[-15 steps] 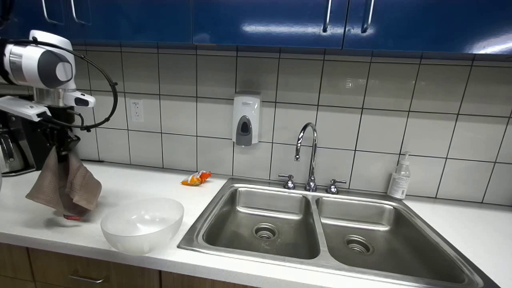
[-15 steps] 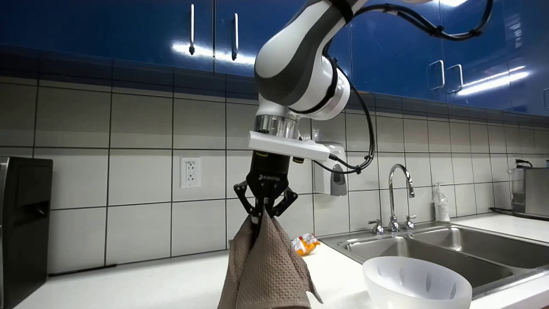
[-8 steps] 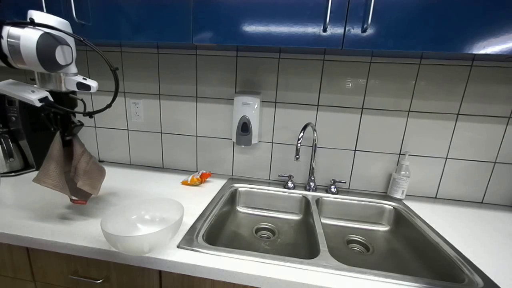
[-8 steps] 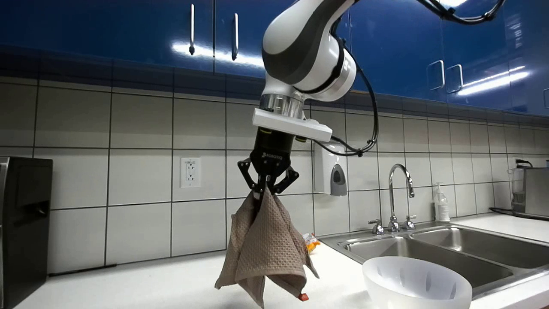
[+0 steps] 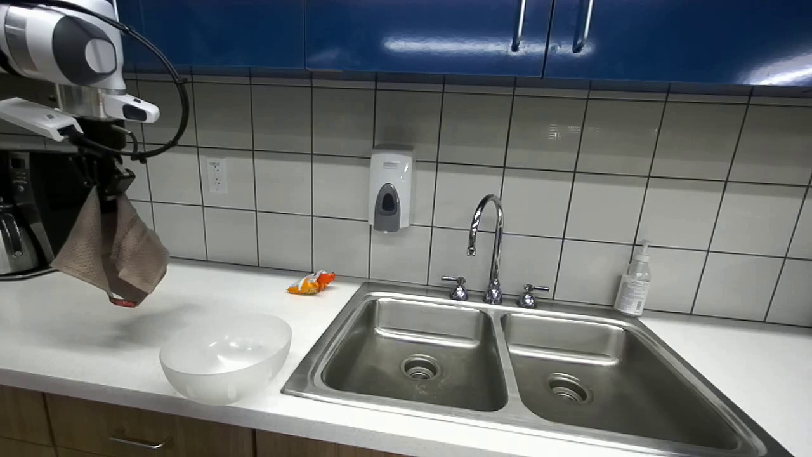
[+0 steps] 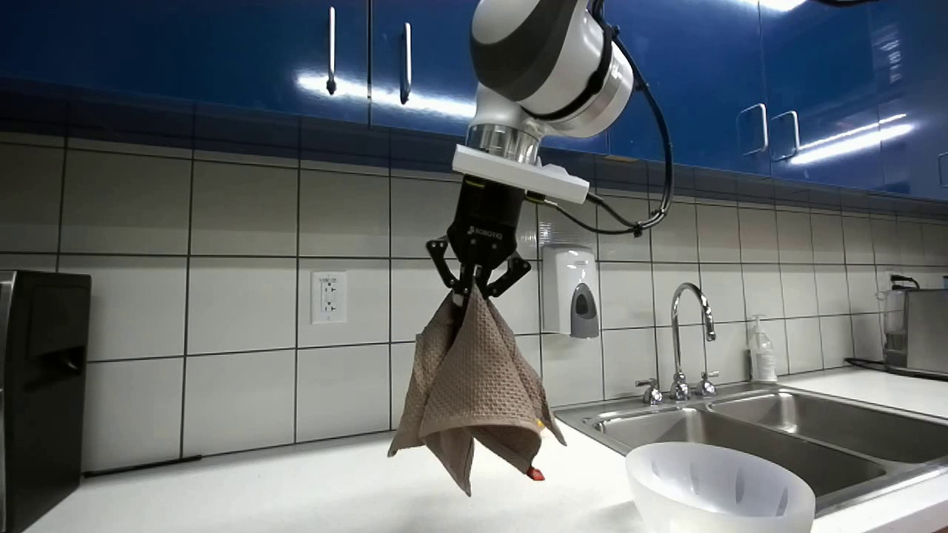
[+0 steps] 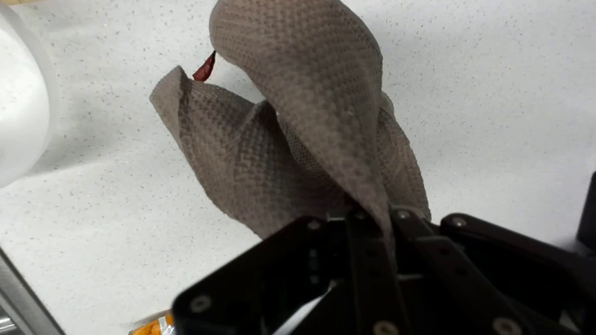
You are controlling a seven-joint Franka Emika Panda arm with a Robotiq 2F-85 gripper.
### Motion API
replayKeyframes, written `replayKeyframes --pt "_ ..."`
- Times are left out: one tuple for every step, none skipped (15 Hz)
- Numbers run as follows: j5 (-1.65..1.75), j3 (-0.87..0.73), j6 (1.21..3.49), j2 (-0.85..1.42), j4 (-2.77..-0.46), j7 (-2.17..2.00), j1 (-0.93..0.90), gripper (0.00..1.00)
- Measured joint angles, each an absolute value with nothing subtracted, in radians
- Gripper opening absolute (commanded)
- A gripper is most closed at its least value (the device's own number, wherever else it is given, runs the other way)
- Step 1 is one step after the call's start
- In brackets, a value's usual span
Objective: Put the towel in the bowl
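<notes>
My gripper [image 6: 472, 292] is shut on the top of the brown waffle-weave towel [image 6: 481, 377]. The towel hangs in folds above the counter, with a small red tag at its lower corner. In an exterior view the gripper [image 5: 109, 190] and towel [image 5: 136, 257] are at the far left. The translucent white bowl [image 5: 216, 381] stands on the counter to the right of the towel and lower; it also shows in an exterior view [image 6: 715, 511]. In the wrist view the towel [image 7: 321, 88] spreads out from the fingers [image 7: 379, 216], and the bowl [image 7: 25, 102] is at the left edge, apart from it.
A double steel sink [image 5: 507, 362] with a faucet [image 5: 496, 254] lies right of the bowl. An orange packet [image 5: 311, 283] lies behind the bowl. A dark coffee machine [image 5: 38, 216] stands at the left. A soap dispenser [image 5: 391, 190] hangs on the wall; blue cabinets [image 5: 412, 32] are above.
The arm has risen steadily, lifting the towel off the counter and shifting slightly toward the bowl's side in an exterior view. The grip on the towel is unchanged. The bowl has not moved.
</notes>
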State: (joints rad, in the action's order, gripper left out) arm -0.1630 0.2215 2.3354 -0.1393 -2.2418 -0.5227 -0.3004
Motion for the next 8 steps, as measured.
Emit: replayKeyframes --pt "-0.163 0.221 2.329 -0.148 -2.243 -0.523 -0.294 0.01" --pt "-0.163 0.221 2.32 -0.156 -2.244 -0.523 -0.286 0.01" --pt "-0.163 0.221 2.311 -0.163 -2.245 -0.523 -0.278 0.01" --pt "-0.163 0.221 2.303 -0.169 -2.246 -0.523 -0.269 0.01" --pt "-0.163 0.22 2.295 -0.175 -2.248 -0.523 -0.26 0.01" --pt "-0.163 0.219 2.289 -0.182 -2.251 -0.523 -0.251 0.01" --pt "-0.163 0.217 2.283 -0.189 -2.254 -0.523 -0.243 0.01" --pt "-0.163 0.215 2.278 -0.199 -2.259 -0.523 -0.236 0.01"
